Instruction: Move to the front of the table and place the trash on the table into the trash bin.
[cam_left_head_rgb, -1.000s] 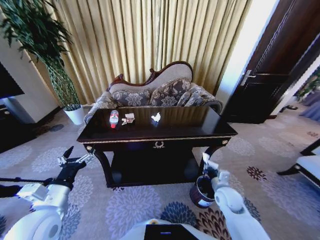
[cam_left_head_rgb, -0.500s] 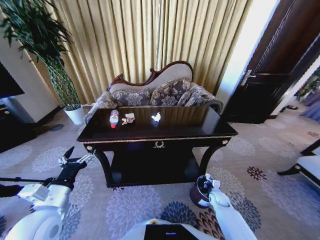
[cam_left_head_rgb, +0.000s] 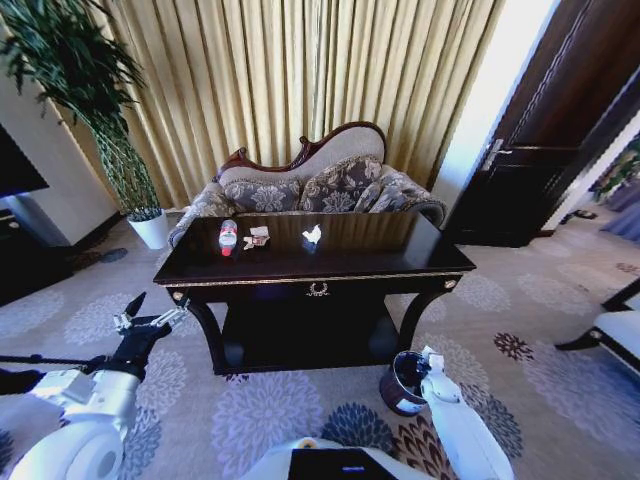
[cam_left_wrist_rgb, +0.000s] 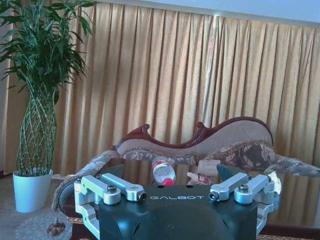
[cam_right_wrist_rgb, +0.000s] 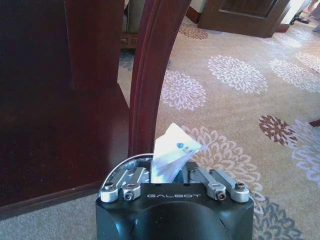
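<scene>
gold curtains and a carved sofa (cam_left_head_rgb: 318, 180) stand behind the dark glossy table (cam_left_head_rgb: 400, 262), and flowered carpet runs under everything. on the tabletop, toward its far left, lie a clear bottle (cam_left_head_rgb: 228, 237) with a red label and a crumpled wrapper (cam_left_head_rgb: 258, 237) just beside it, with a white tissue wad (cam_left_head_rgb: 312, 235) nearer the middle. the maroon bin (cam_left_head_rgb: 404, 383) sits on the carpet by the table's front right leg (cam_right_wrist_rgb: 152, 75). my right claw (cam_right_wrist_rgb: 172, 176) is down at the bin's rim, pinching a white scrap of tissue (cam_right_wrist_rgb: 172, 152) between its fingers; the curved rim shows just beyond them. my left claw (cam_left_wrist_rgb: 175, 195) is held out above tabletop height to the left of the table, spread wide and empty, facing the bottle. to do this drop well, i judge i should make sure the scrap hangs squarely over the bin's dark inside and not over the rim or the carpet, then part my fingers fully and wait for the light paper to fall free, since tissue can cling to a pad. i'd keep clear of the table leg close by.
</scene>
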